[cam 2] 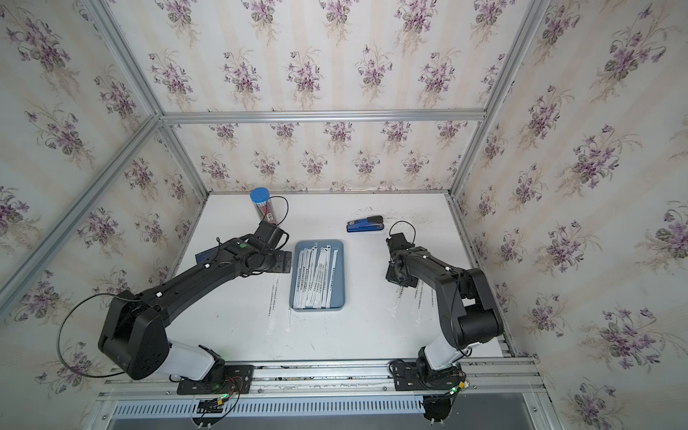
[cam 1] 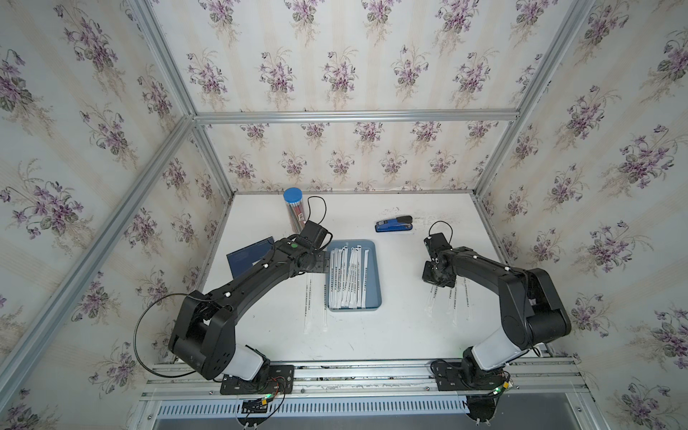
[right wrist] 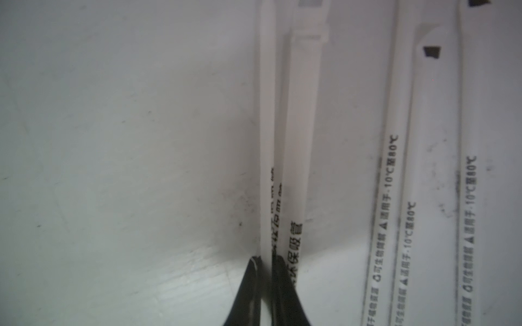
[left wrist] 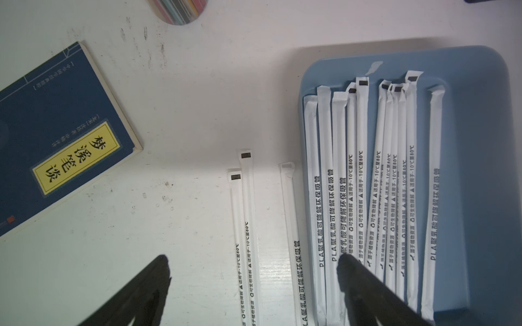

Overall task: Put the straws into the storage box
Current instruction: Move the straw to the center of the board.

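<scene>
At table's (cam 1: 391, 335) right side, right gripper (right wrist: 266, 259) pinched one straw (right wrist: 267, 141), neighbour (right wrist: 302, 127) just beside. I judged slow, level lift best, lest neighbour drag along. Left gripper (left wrist: 252, 256) hung spread over loose straws (left wrist: 243, 225) beside box (cam 1: 374, 268). Box held about ten; others lay on table.

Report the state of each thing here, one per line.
storage box: holds about ten straws.
loose straws: lying on the table.
right gripper: shut on a straw.
left gripper: open, empty.
pencil tube: capped.
stapler: closed.
book: closed, flat.
</scene>
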Motion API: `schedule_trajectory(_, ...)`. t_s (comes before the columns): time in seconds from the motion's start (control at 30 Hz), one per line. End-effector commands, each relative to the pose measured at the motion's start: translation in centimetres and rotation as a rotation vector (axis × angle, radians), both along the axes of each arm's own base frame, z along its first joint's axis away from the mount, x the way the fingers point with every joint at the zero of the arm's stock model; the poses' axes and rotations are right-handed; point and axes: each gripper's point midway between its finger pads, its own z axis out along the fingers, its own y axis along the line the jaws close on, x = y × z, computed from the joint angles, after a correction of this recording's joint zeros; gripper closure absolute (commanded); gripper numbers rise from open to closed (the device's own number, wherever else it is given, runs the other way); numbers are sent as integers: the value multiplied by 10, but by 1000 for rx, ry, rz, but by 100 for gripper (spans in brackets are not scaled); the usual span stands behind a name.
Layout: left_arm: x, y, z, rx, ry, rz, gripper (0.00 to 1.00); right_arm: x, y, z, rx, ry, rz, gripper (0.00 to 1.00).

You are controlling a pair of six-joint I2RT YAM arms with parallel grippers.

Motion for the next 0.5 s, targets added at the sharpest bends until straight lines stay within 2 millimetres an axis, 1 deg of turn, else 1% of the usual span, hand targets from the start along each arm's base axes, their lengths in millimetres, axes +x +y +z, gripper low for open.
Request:
schedule_trajectory(0.0,0,-1,-2,-7,5,5,7,-2,21,1,48,12,54,89)
schedule_trajectory(0.1,0,-1,-3,-7,9,5,7,-2,42,6,42,13,130,85)
schedule_trajectory(0.23,0,-2,-3,-10,8,3,7,-1,67,12,87,18,200,75)
schedule_trajectory(0.3,0,-2,-4,-12,11,2,7,1,69,14,79,19,198,72)
schedule_trajectory(0.4,0,-3,-3,-14,10,1,7,5,65,19,55,12,179,71)
schedule_trajectory(0.47,0,-3,-4,-14,13,0,7,7,64,19,45,19,161,71)
